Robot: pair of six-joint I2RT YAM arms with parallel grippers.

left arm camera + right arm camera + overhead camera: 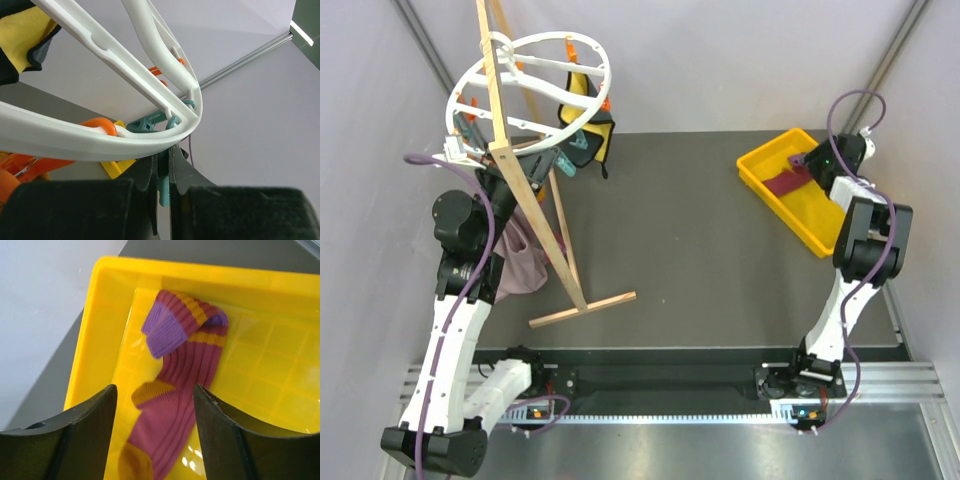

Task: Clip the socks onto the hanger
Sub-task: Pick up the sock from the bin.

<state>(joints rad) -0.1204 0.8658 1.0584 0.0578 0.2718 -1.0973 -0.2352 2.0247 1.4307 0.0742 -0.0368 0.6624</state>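
**A:** Where is the sock?

**B:** One sock (180, 370) lies flat in the yellow tray (95, 315), which sits at about two o'clock on the table in the top view. It is ribbed maroon with orange bands. In the right wrist view its purple cuff points toward twelve o'clock.

**A:** And the right gripper?

**B:** The right gripper (154, 387) hangs over the tray with its jaws spread wide. One finger (95, 430) stands at nine o'clock of the sock's lower half, the other at three o'clock. I cannot tell whether they touch the fabric.

**A:** The hanger?

**B:** The hanger (545, 38) is tilted at the top of the wooden stand (585, 308), at eleven o'clock on the table. A yellow-and-black garment (585, 135) hangs at its four o'clock side. A pale mauve cloth (520, 260) hangs lower, at six o'clock, just beside the left arm.

**A:** What about the left gripper?

**B:** The left gripper (164, 160) is right under the white rim. Its jaws are almost pressed together, pinching the tab of a teal clip (147, 123) that hangs from the rim. An orange clip (100, 125) sits just beside that, at nine o'clock.
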